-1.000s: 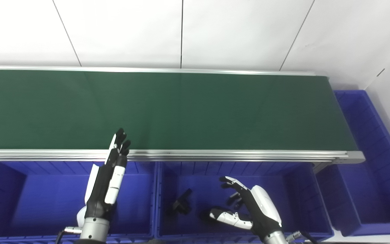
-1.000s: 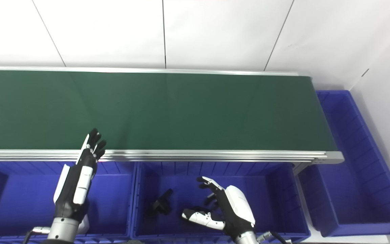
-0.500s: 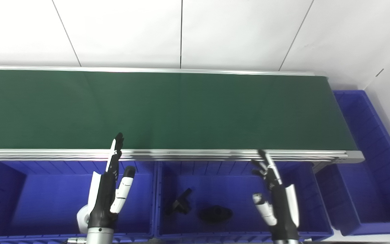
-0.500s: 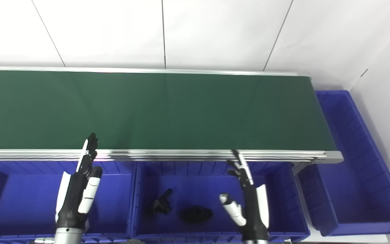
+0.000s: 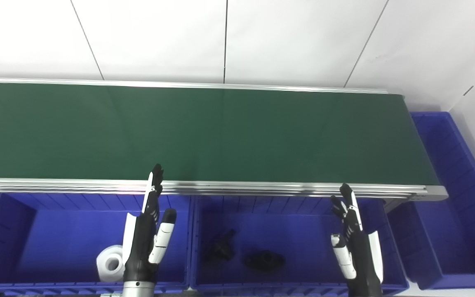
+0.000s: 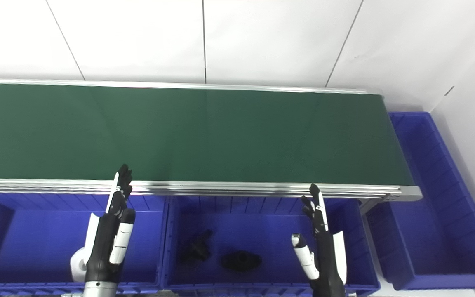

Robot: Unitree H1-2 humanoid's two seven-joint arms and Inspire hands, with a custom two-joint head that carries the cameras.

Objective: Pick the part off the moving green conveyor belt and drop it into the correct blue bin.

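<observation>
The green conveyor belt [image 5: 204, 132] runs across the view and carries no part. Two black parts lie in the middle blue bin [image 5: 291, 214]: an angular one [image 5: 220, 249] and an oval one [image 5: 264, 260]. A white ring-shaped part [image 5: 110, 262] lies in the left blue bin [image 5: 48, 231]. My left hand [image 5: 149, 235] is open and empty, fingers pointing up over the left bin's right end. My right hand [image 5: 355, 245] is open and empty, fingers up over the middle bin's right end.
A third blue bin [image 5: 456, 198] stands at the belt's right end and holds nothing that I can see. The belt's metal rail [image 5: 237, 187] runs between the belt and the bins. A white wall stands behind.
My right hand has lifted away from the oval black part, which now lies in the middle bin, and moved right with fingers straight. The camera has shifted a little; the white ring now shows.
</observation>
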